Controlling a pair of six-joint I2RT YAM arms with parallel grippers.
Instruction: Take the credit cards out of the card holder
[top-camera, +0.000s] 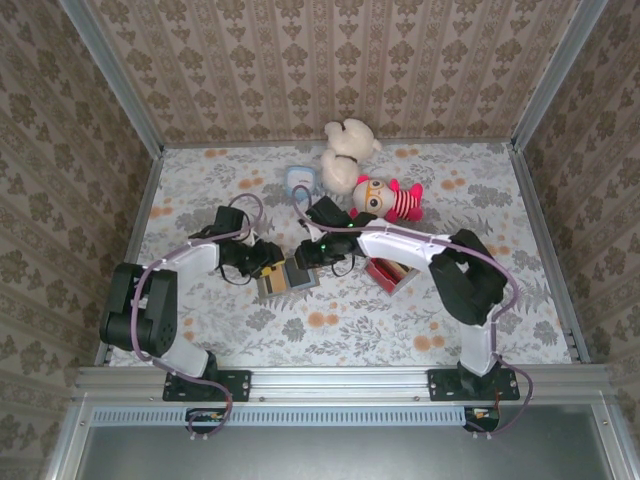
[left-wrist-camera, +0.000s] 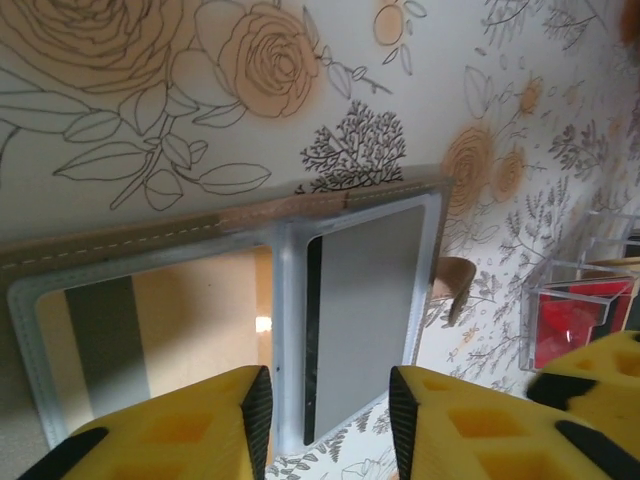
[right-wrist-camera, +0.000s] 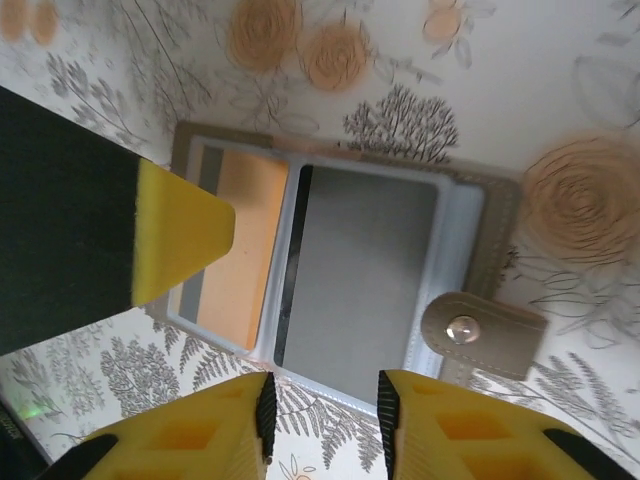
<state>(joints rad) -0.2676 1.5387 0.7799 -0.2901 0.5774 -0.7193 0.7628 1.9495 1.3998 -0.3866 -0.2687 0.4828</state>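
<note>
Hovering over open card holder (top-camera: 288, 279), cards still pocketed.
Mid-table: left gripper (left-wrist-camera: 328, 400) and right gripper (right-wrist-camera: 322, 410) part-open, empty; bare tablecloth (top-camera: 330, 340) around, clear tray (top-camera: 388, 273) near.

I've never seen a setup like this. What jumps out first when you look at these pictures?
The left arm and right arm meet mid-table over an open grey card holder, the yellow-fingered left tool and right tool poised at its pockets. Toward the far side of the flowery table sit a white teddy bear and a red-striped doll.
</note>
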